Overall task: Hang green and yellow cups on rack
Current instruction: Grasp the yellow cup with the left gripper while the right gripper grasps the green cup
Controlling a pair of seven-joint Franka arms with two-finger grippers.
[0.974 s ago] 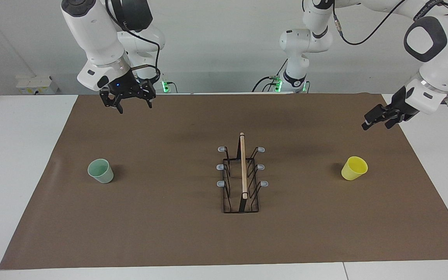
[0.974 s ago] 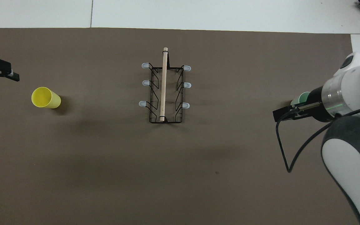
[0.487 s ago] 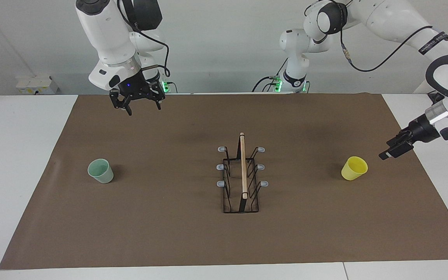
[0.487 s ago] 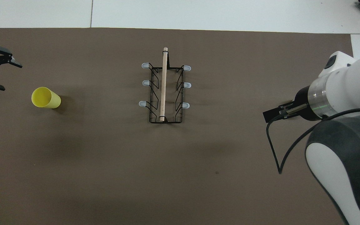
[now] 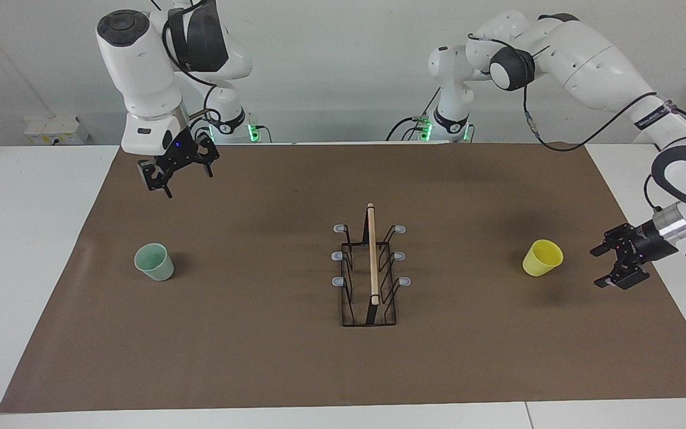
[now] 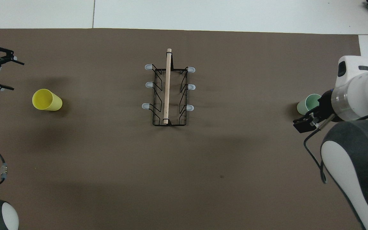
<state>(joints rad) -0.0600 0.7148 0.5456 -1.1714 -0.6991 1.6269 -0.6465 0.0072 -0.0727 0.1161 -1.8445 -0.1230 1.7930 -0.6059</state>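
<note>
The yellow cup (image 5: 542, 257) stands upright on the brown mat toward the left arm's end; it also shows in the overhead view (image 6: 46, 100). The mint green cup (image 5: 154, 261) stands upright toward the right arm's end and is partly covered by the arm in the overhead view (image 6: 310, 102). The black wire rack (image 5: 371, 268) with its wooden rod stands mid-table, prongs bare (image 6: 168, 89). My left gripper (image 5: 599, 268) is open and low beside the yellow cup, apart from it (image 6: 14, 76). My right gripper (image 5: 187, 182) is open and raised over the mat.
The brown mat (image 5: 259, 357) covers most of the white table (image 5: 27, 268). A white box (image 5: 54, 128) sits at the table's edge by the right arm's end. A cable (image 6: 313, 156) hangs from the right arm.
My left gripper has come down beside the yellow cup, still above its height. My right gripper has shifted toward the right arm's end and a little lower. Cups and rack have not moved.
</note>
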